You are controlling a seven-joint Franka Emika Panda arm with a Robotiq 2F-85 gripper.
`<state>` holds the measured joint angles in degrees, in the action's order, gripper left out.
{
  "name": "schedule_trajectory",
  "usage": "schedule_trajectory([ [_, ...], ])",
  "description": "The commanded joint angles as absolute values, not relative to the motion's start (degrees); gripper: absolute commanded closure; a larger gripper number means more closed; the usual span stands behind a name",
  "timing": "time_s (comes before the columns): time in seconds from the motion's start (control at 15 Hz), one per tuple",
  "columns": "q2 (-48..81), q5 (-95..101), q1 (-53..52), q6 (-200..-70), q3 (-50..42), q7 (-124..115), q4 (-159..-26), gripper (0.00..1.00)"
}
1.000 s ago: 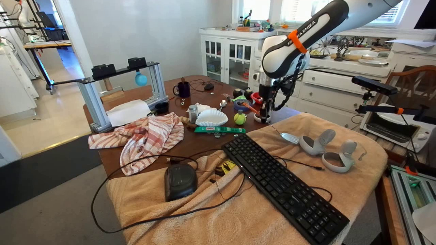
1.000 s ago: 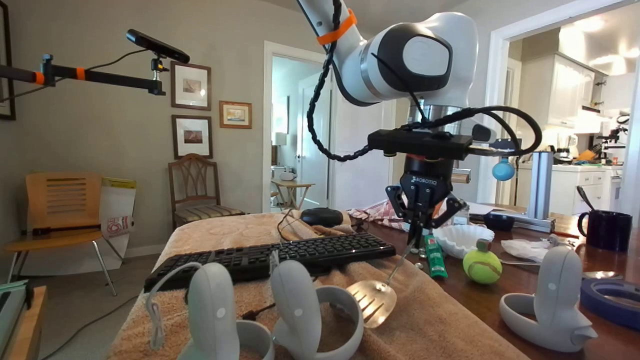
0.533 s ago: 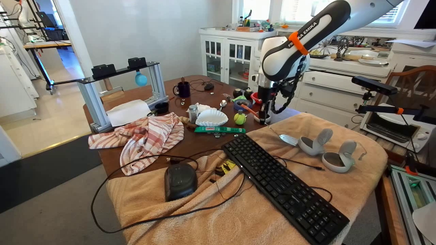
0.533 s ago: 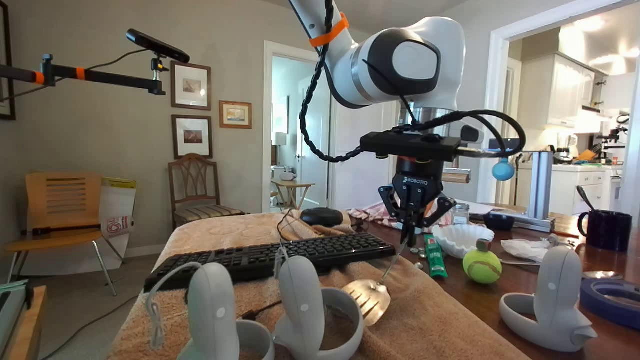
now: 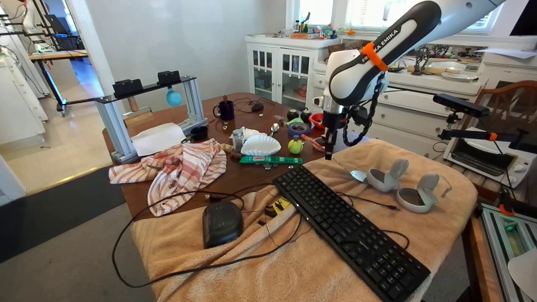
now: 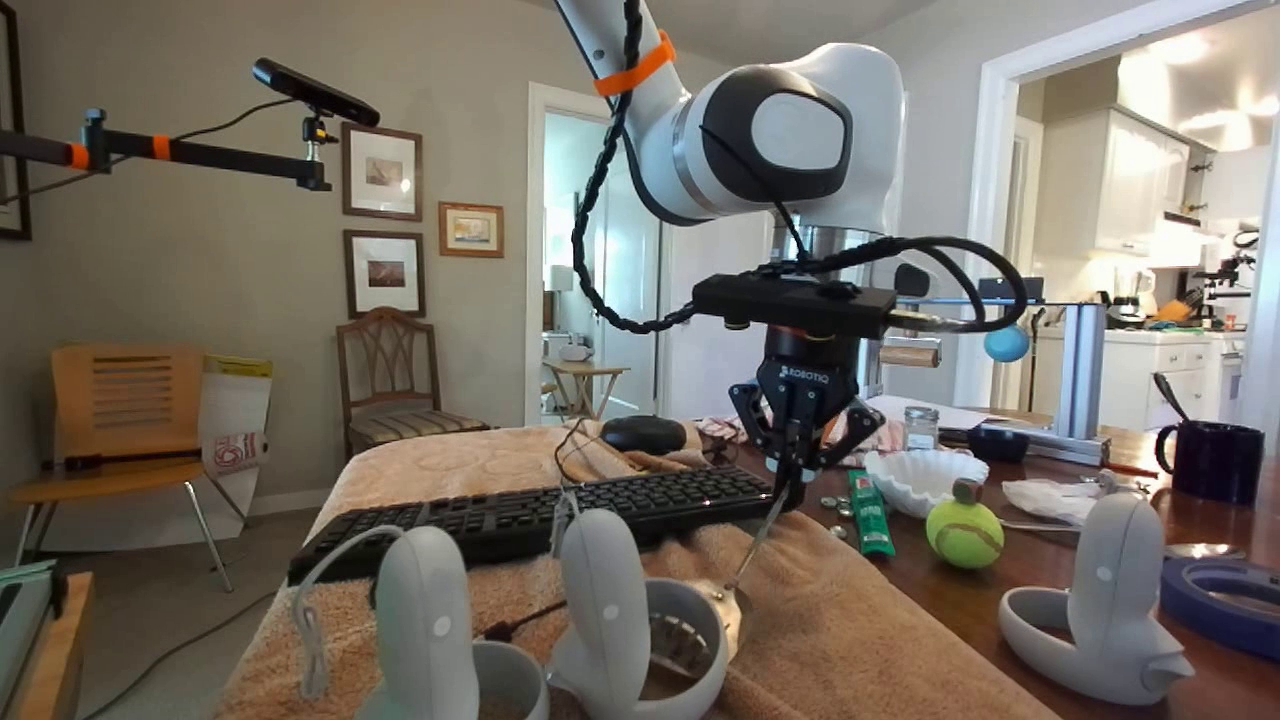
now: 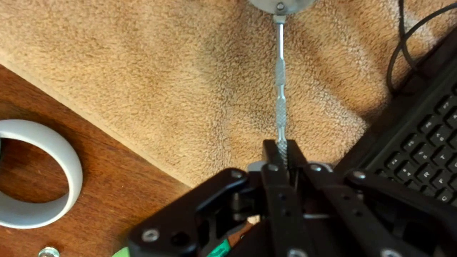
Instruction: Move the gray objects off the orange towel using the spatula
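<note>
My gripper [image 5: 329,157] is shut on the spatula's thin metal handle [image 7: 281,78], above the orange towel [image 5: 272,268]. It also shows in an exterior view [image 6: 788,490] and the wrist view [image 7: 282,147]. The handle slants down to the slotted spatula blade [image 5: 358,175], low over the towel. The blade is right beside the ring of a gray object [image 5: 379,179]; its slots show through that ring in an exterior view [image 6: 680,645]. Contact is hard to tell. A second gray object [image 5: 415,199] sits on the towel. A third [image 6: 1100,630] sits on bare wood.
A black keyboard [image 5: 348,230] lies across the towel, with cables near it. A black mouse [image 5: 222,224] is on the towel. A tennis ball [image 6: 965,530], a green tube [image 6: 870,510], a white fluted bowl [image 5: 261,145] and blue tape [image 6: 1220,595] are on the wooden table.
My gripper and spatula have moved left in an exterior view, the blade now behind the nearer gray object's ring. That gray object has shifted slightly. The gripper stayed shut on the handle.
</note>
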<state>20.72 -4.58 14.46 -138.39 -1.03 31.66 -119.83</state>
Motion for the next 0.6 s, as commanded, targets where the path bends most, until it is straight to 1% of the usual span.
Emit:
schedule_trajectory([
  [0.0,18.61,-3.24,14.08,-141.18,-1.42,32.41,-123.69,0.98],
  [0.33,18.4,-2.81,14.64,-148.83,-1.01,33.28,-126.78,0.98],
  [0.53,18.11,-3.13,14.93,-150.74,-0.51,34.18,-128.2,0.98],
])
